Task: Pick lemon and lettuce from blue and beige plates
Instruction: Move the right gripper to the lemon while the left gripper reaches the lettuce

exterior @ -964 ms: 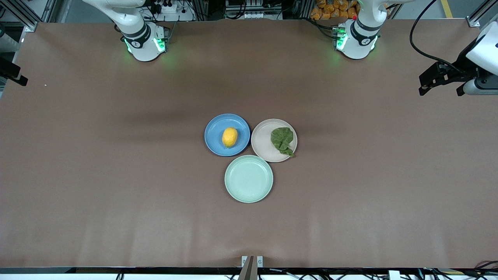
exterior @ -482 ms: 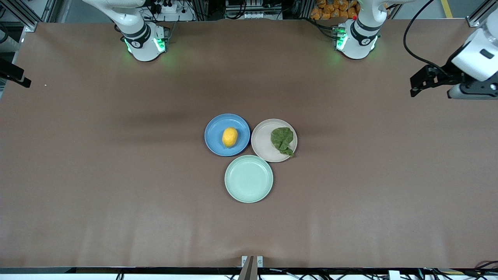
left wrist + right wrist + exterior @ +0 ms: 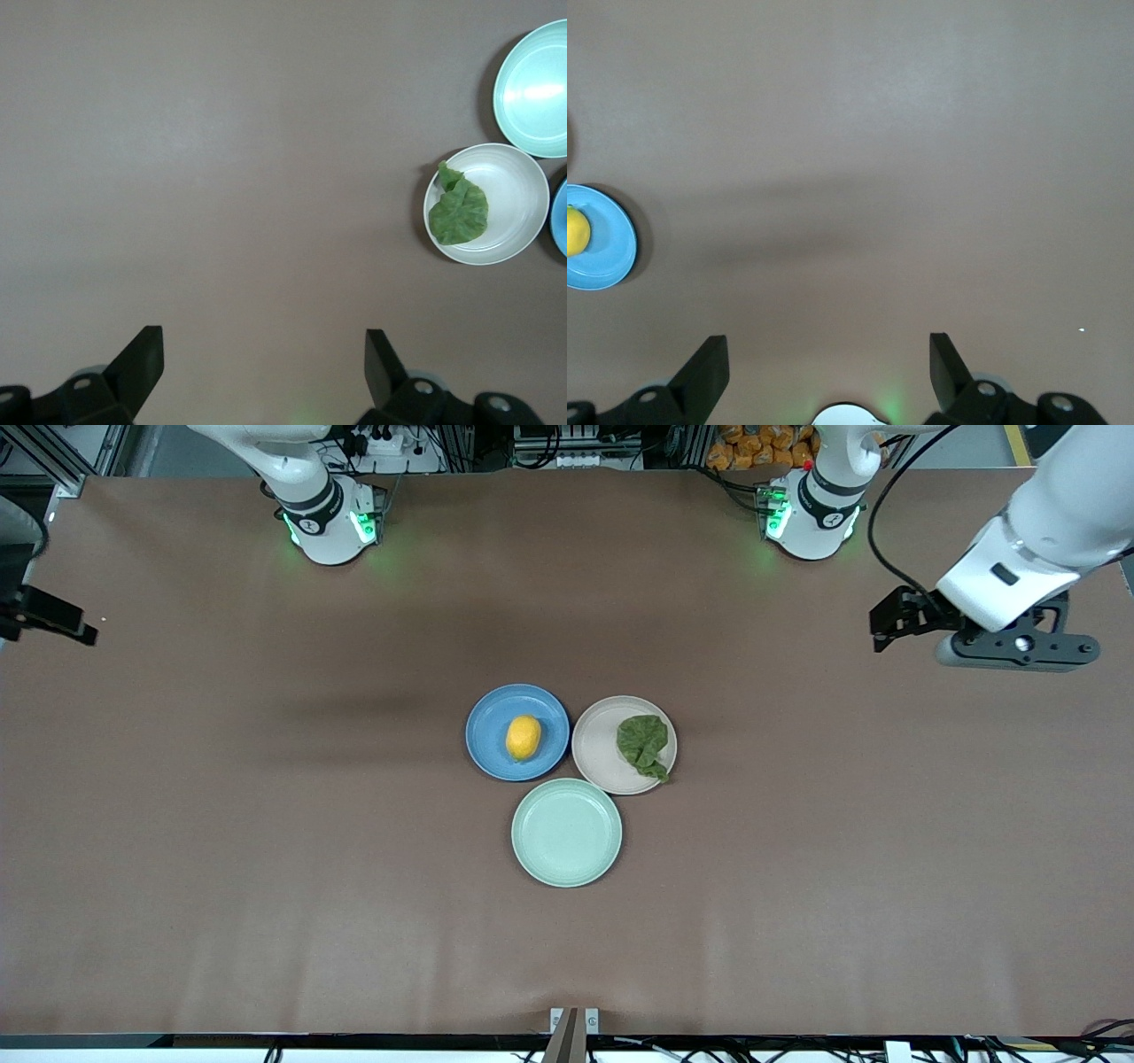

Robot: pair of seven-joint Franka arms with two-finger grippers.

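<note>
The lemon lies on the blue plate; the lettuce lies on the beige plate beside it. The left gripper and right gripper hang over bare surface at their own ends, jaws wide and holding nothing.

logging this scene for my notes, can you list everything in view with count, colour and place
round matte blue plate: one, medium blue, mid-table, toward the right arm's end of the trio
small oval lemon: one, yellow-orange, on the blue plate
round matte beige plate: one, pale pinkish beige, beside the blue plate, toward the left arm's end
crinkled lettuce leaf: one, dark green, on the beige plate, stem tip over its rim
round mint-green plate: one, pale mint, nearest the front camera, nothing on it
brown table cover: one, under everything
left gripper: one, black jaws open, over bare table at the left arm's end
right gripper: one, black jaws open, over bare table at the right arm's end
</note>
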